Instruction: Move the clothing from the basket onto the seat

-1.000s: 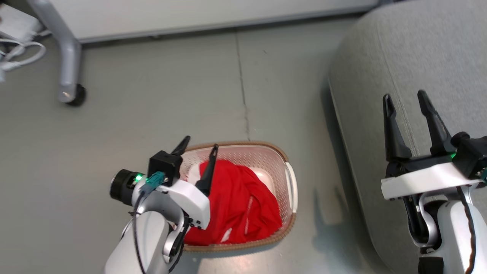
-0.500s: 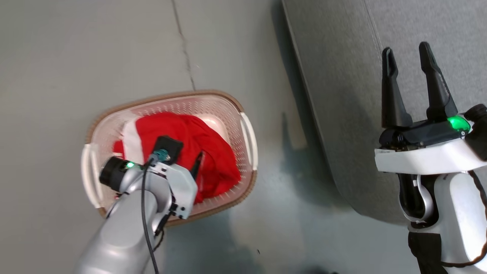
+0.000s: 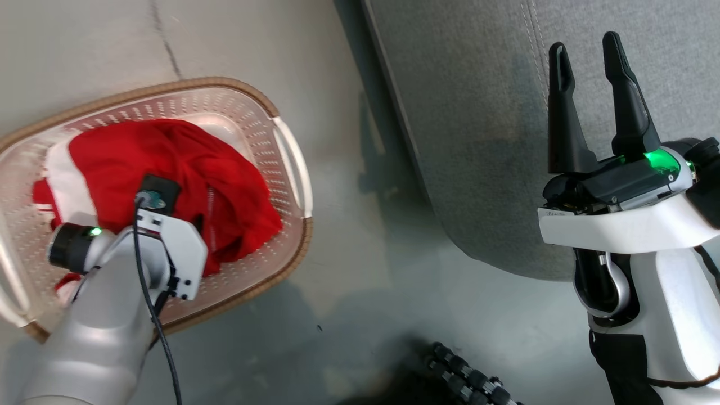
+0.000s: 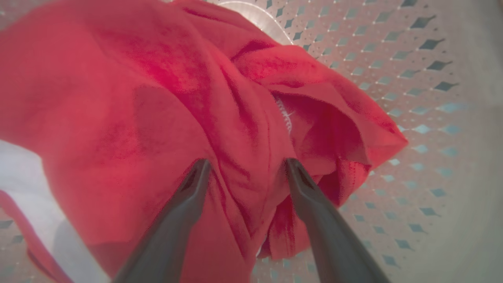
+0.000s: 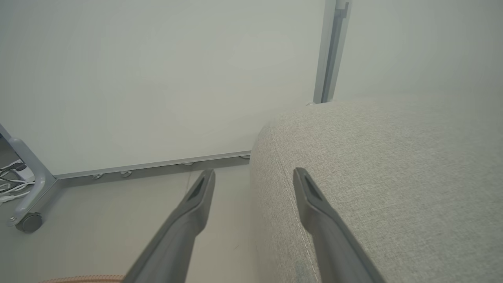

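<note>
Grey floor (image 3: 337, 236), wheeled metal leg (image 5: 39, 179)

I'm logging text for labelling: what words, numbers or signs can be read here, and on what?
Tiny print on a white strip below the right gripper: too small to read.
On the clothing, white stitching: blurred, unreadable.
On the basket and seat: no text visible.

Bright diffuse light, soft shadows, close-up blur
</note>
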Controlling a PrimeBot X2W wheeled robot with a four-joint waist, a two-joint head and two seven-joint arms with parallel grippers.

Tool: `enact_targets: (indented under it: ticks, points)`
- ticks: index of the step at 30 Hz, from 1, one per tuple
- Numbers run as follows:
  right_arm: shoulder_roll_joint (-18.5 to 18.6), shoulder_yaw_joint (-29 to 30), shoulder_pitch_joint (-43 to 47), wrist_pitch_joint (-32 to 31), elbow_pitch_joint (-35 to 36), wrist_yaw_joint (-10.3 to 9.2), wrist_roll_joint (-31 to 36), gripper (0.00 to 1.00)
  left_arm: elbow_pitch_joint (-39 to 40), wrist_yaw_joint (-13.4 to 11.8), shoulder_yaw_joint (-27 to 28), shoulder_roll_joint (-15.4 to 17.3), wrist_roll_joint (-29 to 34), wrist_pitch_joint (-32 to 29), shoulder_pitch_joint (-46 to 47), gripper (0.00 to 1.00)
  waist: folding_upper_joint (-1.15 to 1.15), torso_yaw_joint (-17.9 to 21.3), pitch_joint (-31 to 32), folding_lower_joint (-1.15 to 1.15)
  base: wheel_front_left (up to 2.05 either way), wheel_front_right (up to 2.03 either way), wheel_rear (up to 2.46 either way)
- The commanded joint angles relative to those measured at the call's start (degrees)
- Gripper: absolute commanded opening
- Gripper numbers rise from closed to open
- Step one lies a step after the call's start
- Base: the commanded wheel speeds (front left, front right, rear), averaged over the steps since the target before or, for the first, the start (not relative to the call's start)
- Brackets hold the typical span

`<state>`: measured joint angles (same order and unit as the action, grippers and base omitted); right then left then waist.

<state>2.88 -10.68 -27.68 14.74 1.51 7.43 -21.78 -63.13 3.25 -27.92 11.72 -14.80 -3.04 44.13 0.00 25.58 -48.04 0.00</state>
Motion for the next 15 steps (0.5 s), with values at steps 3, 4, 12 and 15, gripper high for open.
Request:
enact_targets:
  ticks: [3, 4, 12, 15]
  points:
    - [0.1, 0.1, -0.9, 0.6, 1.0, 0.1, -0.9, 1.0, -2.0, -0.3, 0.4, 1.1, -0.7, -0.4, 2.0, 1.0, 0.0, 2.8, -3.0, 0.0, 0.0, 0.0, 0.0]
    - [0.1, 0.1, -0.8, 0.6, 1.1, 0.1, -0.9, 1.0, -2.5, -0.6, 0.4, 1.1, -0.6, -0.2, 2.4, 1.0, 0.0, 2.8, -3.1, 0.0, 0.0, 0.0, 0.0]
    - [0.1, 0.2, -1.0, 0.6, 0.9, 0.1, -0.8, 1.0, -5.0, -2.0, -0.6, 0.9, 0.0, 2.5, 4.3, 0.0, 0.0, 2.0, -2.6, 0.0, 0.0, 0.0, 0.0]
    - [0.1, 0.2, -0.7, 0.6, 0.1, 0.1, 0.3, 1.0, -4.9, -2.0, -1.0, -0.3, 0.0, 5.5, 4.3, 0.0, 0.0, 0.5, -1.0, 0.0, 0.0, 0.0, 0.0]
